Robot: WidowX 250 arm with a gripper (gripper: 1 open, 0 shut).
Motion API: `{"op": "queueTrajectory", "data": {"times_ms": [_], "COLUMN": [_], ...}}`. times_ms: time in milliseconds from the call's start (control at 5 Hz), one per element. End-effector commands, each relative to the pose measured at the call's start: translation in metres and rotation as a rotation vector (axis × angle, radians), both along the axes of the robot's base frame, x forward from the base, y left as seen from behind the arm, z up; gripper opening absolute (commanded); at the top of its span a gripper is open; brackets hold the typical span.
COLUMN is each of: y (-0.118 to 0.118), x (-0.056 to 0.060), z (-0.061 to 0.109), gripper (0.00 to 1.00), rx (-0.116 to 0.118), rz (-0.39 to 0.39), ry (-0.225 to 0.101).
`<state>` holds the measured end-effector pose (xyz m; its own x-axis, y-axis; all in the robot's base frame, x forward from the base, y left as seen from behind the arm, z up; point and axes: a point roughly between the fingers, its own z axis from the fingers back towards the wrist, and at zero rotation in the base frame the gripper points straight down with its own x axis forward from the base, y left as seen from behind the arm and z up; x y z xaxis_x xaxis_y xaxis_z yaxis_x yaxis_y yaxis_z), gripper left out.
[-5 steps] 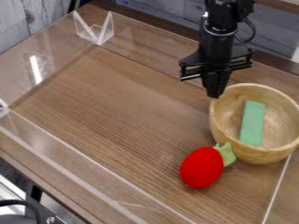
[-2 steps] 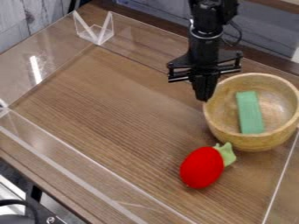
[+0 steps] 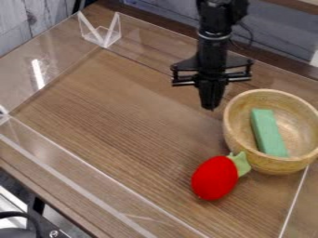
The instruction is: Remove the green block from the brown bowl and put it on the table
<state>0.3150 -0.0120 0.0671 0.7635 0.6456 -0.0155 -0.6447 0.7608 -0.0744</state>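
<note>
Block (image 3: pixel 267 133): inside bowl (image 3: pixel 306 115) | end effector (image 3: pixel 206 104): pressed together, apart from block

Light tan round bowl with thick rim (image 3: pixel 229 139) rests on the brown wood-grain surface (image 3: pixel 112 121). Pale green flat elongated block (image 3: pixel 267 133) lies inside the bowl, against its pale interior, long side running roughly from the far side to the near side of the view. Red plush strawberry with green leafy top (image 3: pixel 217 178) sits just beside the bowl, at its near left in the view. Black robot tool (image 3: pixel 209 105) points downward, outside the bowl and near its far left rim; jaws shut. Clear acrylic piece, angular (image 3: pixel 102 31), stands at far left, well apart from the bowl.
</note>
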Motion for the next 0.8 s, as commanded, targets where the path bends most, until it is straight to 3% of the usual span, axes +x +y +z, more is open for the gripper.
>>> {"op": "queueTrajectory", "data": {"times_ms": [0,600], "y": [0.018,-0.009], "x": [0.01,0.017], "z": [0.029,0.016], "gripper": [0.0,0.0], "rx": [-0.004,-0.003], "rz": [0.048,0.059], "ry": [-0.086,-0.072]}}
